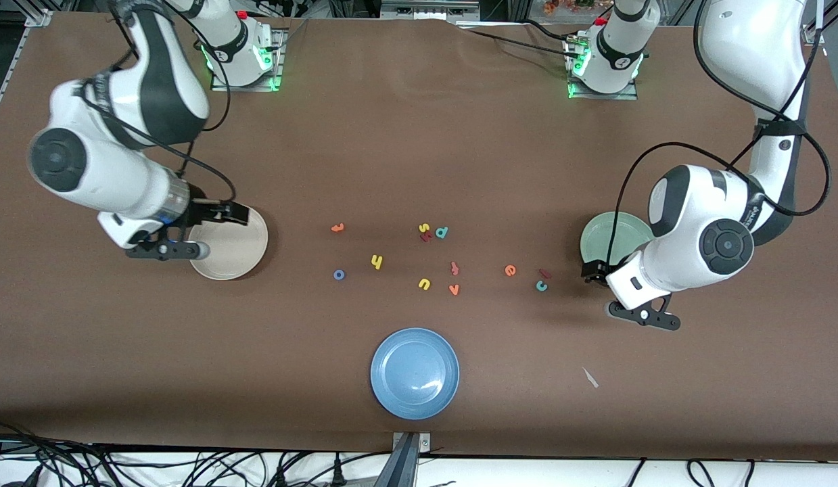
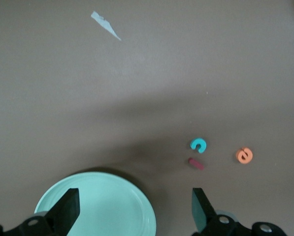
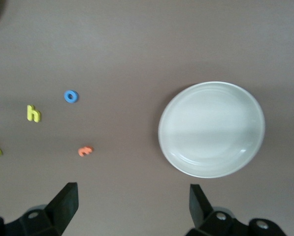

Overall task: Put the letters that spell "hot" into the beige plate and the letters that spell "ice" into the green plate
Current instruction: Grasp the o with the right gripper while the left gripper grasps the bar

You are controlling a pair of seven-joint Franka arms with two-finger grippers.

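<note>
Grippers both stand spread and hold nothing: your left gripper (image 2: 132, 211) hangs over the green plate (image 1: 604, 237), half hidden by its arm; your right gripper (image 3: 132, 206) hangs by the beige plate (image 3: 212, 129). Letters lie loose between the two plates on the table (image 1: 419, 149), too small to read surely.

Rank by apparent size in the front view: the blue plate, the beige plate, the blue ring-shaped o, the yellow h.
1. Round blue plate, largest.
2. Round cream-beige plate, partly hidden by the right arm.
3. Yellow foam h and blue ring-shaped foam o: too alike to rank.

Bright, even overhead light, soft arm shadows, slight glare on the blue plate (image 1: 414, 373)
</note>
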